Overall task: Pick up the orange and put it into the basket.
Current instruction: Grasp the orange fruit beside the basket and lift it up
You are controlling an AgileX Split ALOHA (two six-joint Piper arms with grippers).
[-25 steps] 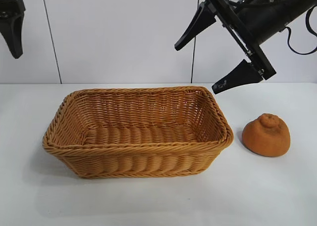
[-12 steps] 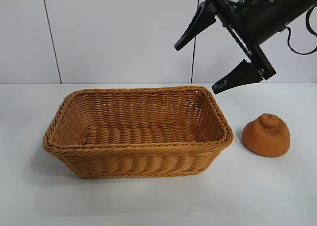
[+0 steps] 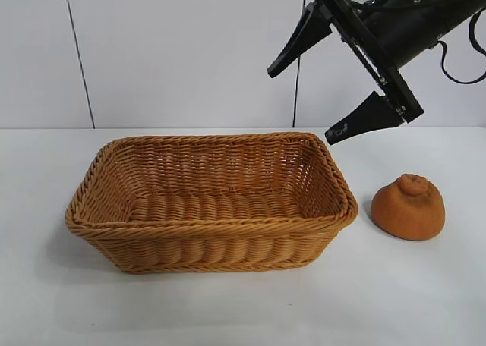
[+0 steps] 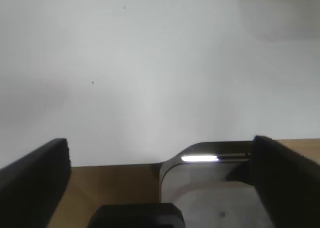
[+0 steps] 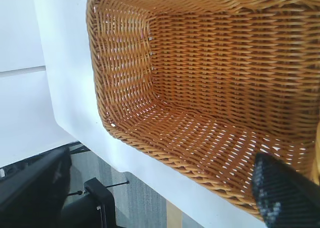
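Observation:
The orange (image 3: 408,207), a brownish-orange lump with a knob on top, rests on the white table just right of the basket (image 3: 213,223). The wicker basket holds nothing. My right gripper (image 3: 299,107) hangs open in the air above the basket's far right corner, up and to the left of the orange, with nothing between its fingers. In the right wrist view the basket's wall (image 5: 125,78) fills most of the picture beyond the open right gripper (image 5: 160,208). The left gripper (image 4: 160,188) shows only in its own wrist view, open and empty, facing a white surface.
The white table (image 3: 410,293) has free room in front of the basket and around the orange. A white panelled wall (image 3: 182,50) stands behind. Past the table's edge, the right wrist view shows a black stand (image 5: 100,198) on grey floor.
The left gripper, seen at the exterior view's top left edge a second ago, has gone out of that view. The right gripper, orange and basket have not moved.

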